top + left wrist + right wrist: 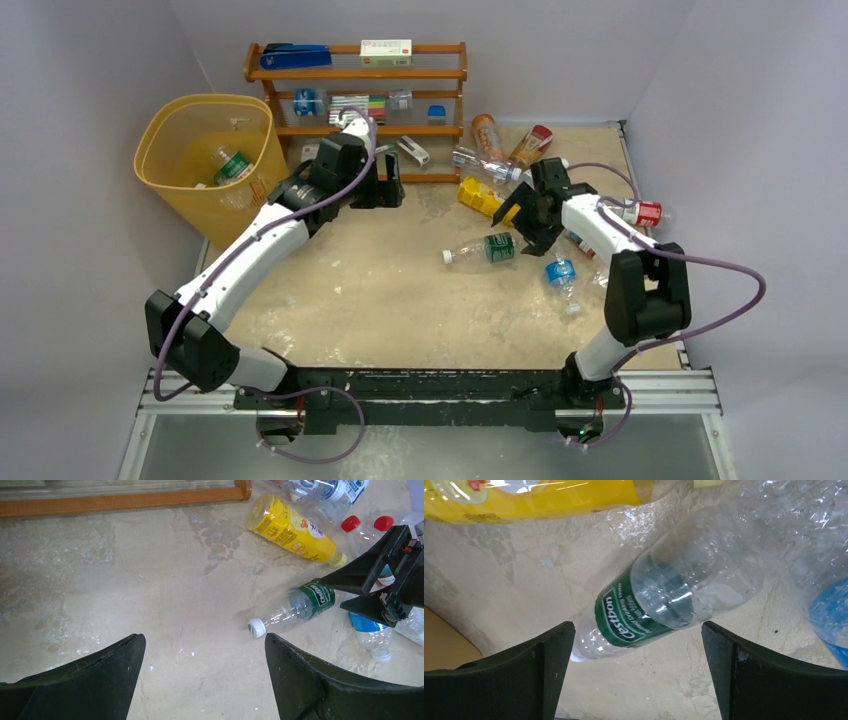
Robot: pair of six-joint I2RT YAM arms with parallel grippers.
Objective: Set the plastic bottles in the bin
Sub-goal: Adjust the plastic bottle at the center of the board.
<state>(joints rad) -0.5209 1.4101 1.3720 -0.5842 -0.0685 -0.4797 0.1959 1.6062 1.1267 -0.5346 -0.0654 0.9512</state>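
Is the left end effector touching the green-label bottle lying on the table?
Apart. The top external view shows bare table between the open left end effector and the green-label bottle; the left wrist view shows nothing between its fingers.

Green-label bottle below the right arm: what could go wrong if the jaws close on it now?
1. The green-label bottle lies slanted between the open jaws, so it may twist or slip out.
2. The blue-label bottle lies very near; one jaw might catch it too.
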